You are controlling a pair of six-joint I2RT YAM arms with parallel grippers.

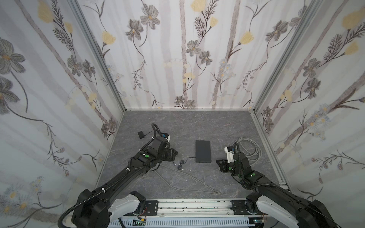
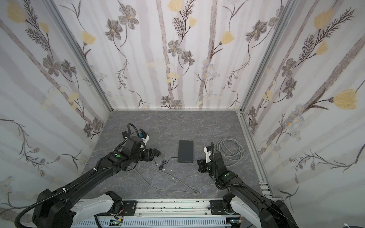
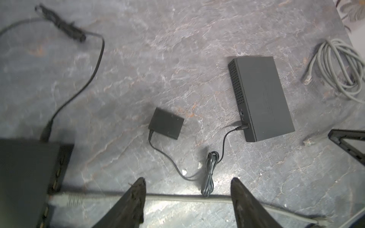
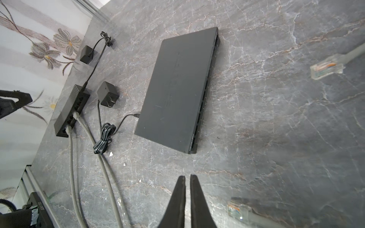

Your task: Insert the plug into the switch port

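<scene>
In the left wrist view a grey cable's plug point(image 3: 61, 199) sits in a port of a small black switch point(image 3: 25, 177). That cable point(image 3: 187, 198) runs across the table under my left gripper point(image 3: 187, 180), which is open and holds nothing. The right wrist view shows the small switch point(image 4: 67, 114) with two grey cables in its ports. In both top views my left arm hides it. My right gripper point(image 4: 187, 176) is shut and empty, just right of the large black switch point(image 1: 203, 151). Two loose clear plugs point(image 4: 325, 67) point(image 4: 237, 211) lie near it.
A coil of grey cable point(image 1: 248, 148) lies at the right, behind my right arm. One black power adapter point(image 4: 107, 94) point(image 4: 86, 54) and a bundled black cord point(image 4: 103, 138) lie between the switches. Grey cables point(image 1: 177, 177) trail toward the front edge.
</scene>
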